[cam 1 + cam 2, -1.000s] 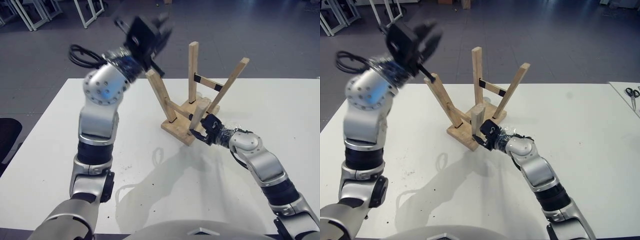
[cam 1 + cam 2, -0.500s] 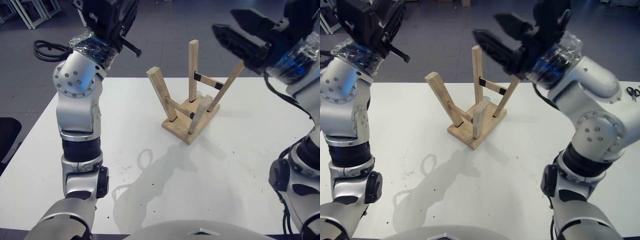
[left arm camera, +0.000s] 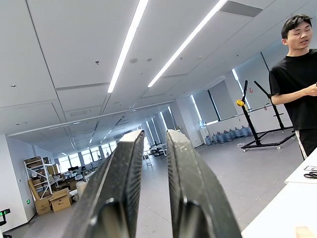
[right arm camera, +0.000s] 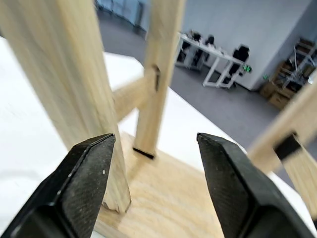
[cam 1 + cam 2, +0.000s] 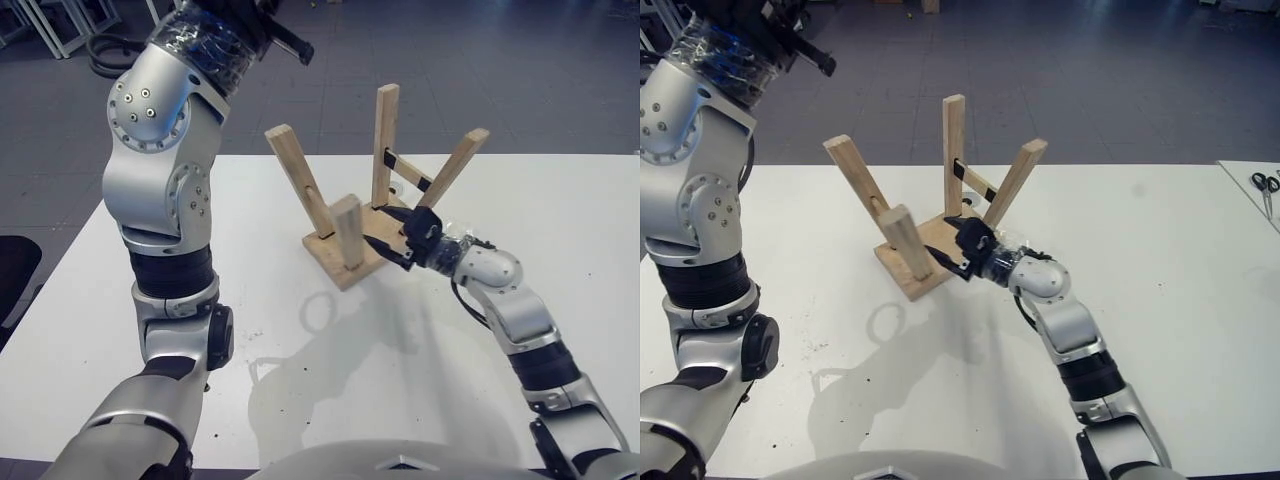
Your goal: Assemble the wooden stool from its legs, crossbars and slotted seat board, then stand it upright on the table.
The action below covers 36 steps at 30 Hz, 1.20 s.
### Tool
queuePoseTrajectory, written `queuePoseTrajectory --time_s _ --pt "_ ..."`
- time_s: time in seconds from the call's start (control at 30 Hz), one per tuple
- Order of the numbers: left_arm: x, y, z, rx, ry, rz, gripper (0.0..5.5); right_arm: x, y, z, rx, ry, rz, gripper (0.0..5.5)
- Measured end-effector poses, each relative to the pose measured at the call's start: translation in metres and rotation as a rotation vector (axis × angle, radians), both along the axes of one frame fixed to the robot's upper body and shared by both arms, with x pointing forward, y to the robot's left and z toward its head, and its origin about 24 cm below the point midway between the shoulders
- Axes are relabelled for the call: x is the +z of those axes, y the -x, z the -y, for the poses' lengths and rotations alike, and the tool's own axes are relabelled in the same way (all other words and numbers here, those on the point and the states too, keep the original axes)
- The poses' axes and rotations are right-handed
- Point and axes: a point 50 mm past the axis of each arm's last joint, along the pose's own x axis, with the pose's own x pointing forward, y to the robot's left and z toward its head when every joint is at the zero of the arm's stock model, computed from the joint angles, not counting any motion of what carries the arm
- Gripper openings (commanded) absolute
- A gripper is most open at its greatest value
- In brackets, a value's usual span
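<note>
no text, label or number is legible on anything here.

The head view's top edge cuts off the left gripper [image 3: 153, 135]; legs [image 4: 64, 74] beyond the right gripper [image 4: 154, 140] keep their tops.

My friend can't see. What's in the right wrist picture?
The right gripper is open, close to an upside-down wooden stool. Its legs stick up from the seat board, with a crossbar joining two.

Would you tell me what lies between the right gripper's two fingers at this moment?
In the right wrist view, the open fingers of the right gripper flank the stool's seat board and one leg with its crossbar; nothing is clamped.
</note>
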Motion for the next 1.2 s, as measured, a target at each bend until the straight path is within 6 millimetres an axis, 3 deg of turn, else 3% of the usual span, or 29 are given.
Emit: queuePoseTrajectory --time_s 0.13,0.3,0.37,0.43,0.53,0.67,0.73,0.77,0.87,0.93,1.0,1.2 --pt "0.005 -0.004 -0.006 0.013 -0.001 -0.018 0.81 0.019 0.010 -0.009 0.040 -0.060 0.023 3.04" --pt "0.023 0.011 -0.002 -0.222 0.188 -0.115 0.81 0.054 0.002 0.018 -0.157 -0.207 0.070 3.04" --pt "0.020 0.020 0.008 -0.341 0.198 -0.195 0.81 0.065 -0.001 0.031 -0.231 -0.225 0.109 3.04" --pt "-0.013 0.019 0.021 -0.422 0.210 -0.391 0.81 0.068 -0.006 0.051 -0.333 -0.226 0.114 3.04" --pt "-0.106 0.013 0.037 -0.377 0.118 -0.760 0.81 0.067 -0.010 0.062 -0.393 -0.214 0.114 3.04" --pt "-0.171 0.029 0.039 -0.382 0.040 -0.939 0.81 0.070 -0.011 0.066 -0.414 -0.222 0.117 3.04" --pt "-0.207 0.023 0.020 -0.227 0.016 -1.114 0.81 0.084 -0.013 0.076 -0.445 -0.247 0.163 3.04" --pt "-0.199 0.012 0.005 -0.162 0.043 -1.090 0.81 0.093 -0.014 0.081 -0.462 -0.265 0.195 3.04" --pt "-0.132 -0.016 -0.003 -0.145 0.103 -0.878 0.81 0.104 -0.016 0.081 -0.455 -0.289 0.219 3.04" --pt "-0.080 -0.019 -0.001 -0.221 0.147 -0.703 0.81 0.106 -0.017 0.083 -0.460 -0.291 0.222 3.04" --pt "-0.060 -0.010 0.001 -0.299 0.136 -0.623 0.81 0.106 -0.018 0.084 -0.459 -0.287 0.221 3.04" --pt "-0.096 0.006 0.001 -0.388 0.064 -0.766 0.81 0.099 -0.023 0.088 -0.477 -0.282 0.187 3.04"
